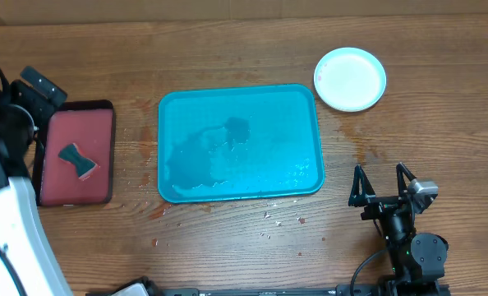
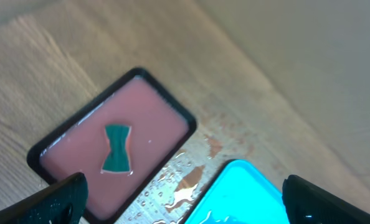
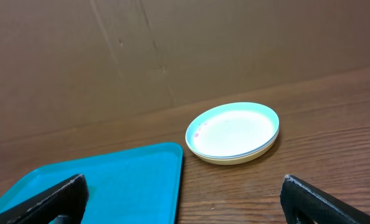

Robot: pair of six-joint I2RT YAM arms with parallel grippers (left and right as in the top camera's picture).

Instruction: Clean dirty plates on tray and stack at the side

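plates (image 1: 350,78) stacked beside the blue tray (image 1: 269,107)
close by, the right gripper (image 1: 379,171) is open wide and holds nothing. the left gripper (image 2: 184,186) is open too, near a pink tray (image 1: 63,181) with a green sponge (image 1: 78,159). the wet blue tray lies in the middle; the plates are far back, right of it.

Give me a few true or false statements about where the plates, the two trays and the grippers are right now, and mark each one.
1. The plates sit stacked on the table, off the blue tray. True.
2. A plate lies on the blue tray. False: it holds only a film of water.
3. A teal bow-shaped pad lies in the red tray. True.
4. The right gripper is clamped on a plate. False: it is open, apart from the plates.
5. The left gripper is shut. False: it is open and empty.
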